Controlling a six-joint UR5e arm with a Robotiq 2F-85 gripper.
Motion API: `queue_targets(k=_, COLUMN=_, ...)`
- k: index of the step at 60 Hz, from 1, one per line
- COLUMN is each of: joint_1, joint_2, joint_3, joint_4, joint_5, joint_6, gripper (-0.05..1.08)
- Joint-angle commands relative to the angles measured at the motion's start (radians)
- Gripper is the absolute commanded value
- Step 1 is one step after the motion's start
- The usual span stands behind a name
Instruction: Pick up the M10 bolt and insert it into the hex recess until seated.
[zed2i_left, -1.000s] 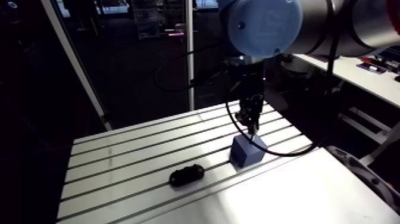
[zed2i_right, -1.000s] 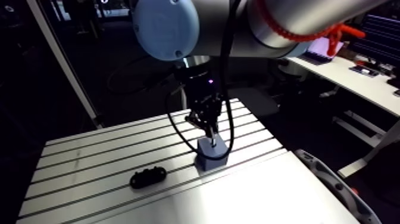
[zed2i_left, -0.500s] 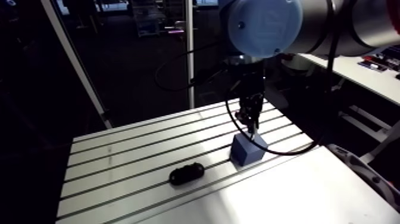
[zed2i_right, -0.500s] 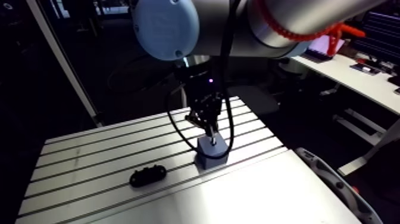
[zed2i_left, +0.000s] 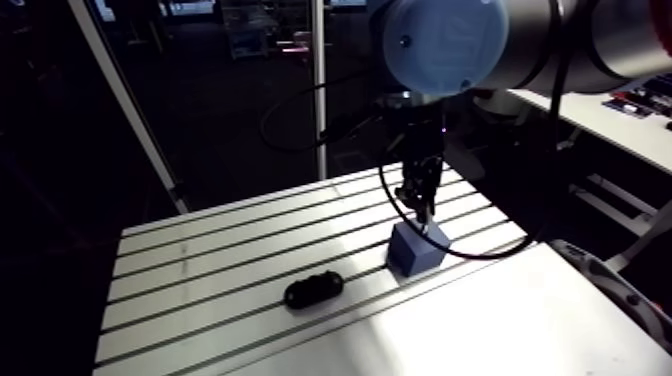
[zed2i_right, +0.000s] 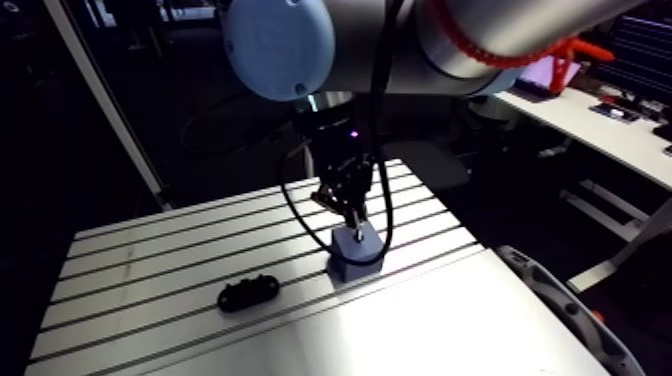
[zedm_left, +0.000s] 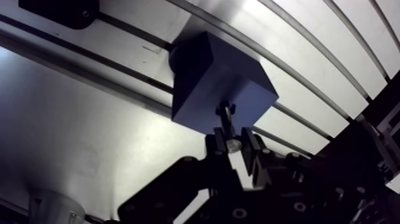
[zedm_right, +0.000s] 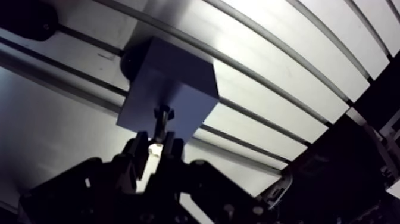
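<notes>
Wrist view: you see jaws clamped on M10 bolt (zedm_left: 225, 121) shank, held upright, head down, so hex can drop into recess atop blue block (zedm_left: 202, 71) on table (zedm_left: 309, 89). Head at block face; seating depth unclear.

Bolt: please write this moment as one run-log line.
gripper: shut on bolt | bolt end: at blue block top | seated: cannot tell

a robotics lab or test workshop: a slotted aluminium table (zed2i_left: 200, 270) with long parallel grooves serves as the workbench. an industrial robot arm (zed2i_right: 500, 40) with a light-blue joint cap (zed2i_right: 278, 45) reaches over it. only a blue block (zed2i_left: 415, 250) and a small black part (zed2i_left: 313, 291) sit on the metal top.
</notes>
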Motion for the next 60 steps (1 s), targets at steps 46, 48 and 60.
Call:
queue_targets(k=46, joint_1=0.0, joint_2=0.006, joint_3=0.001, joint_4=-0.009, joint_5=-0.003, joint_6=-0.001, gripper=1.08)
queue_targets(k=48, joint_1=0.0, joint_2=0.006, joint_3=0.001, joint_4=-0.009, joint_5=-0.003, joint_6=-0.002, gripper=1.08)
queue_targets(k=60, joint_1=0.0, joint_2=0.006, joint_3=0.003, joint_4=-0.011, joint_5=-0.004, joint_6=-0.002, gripper=1.08)
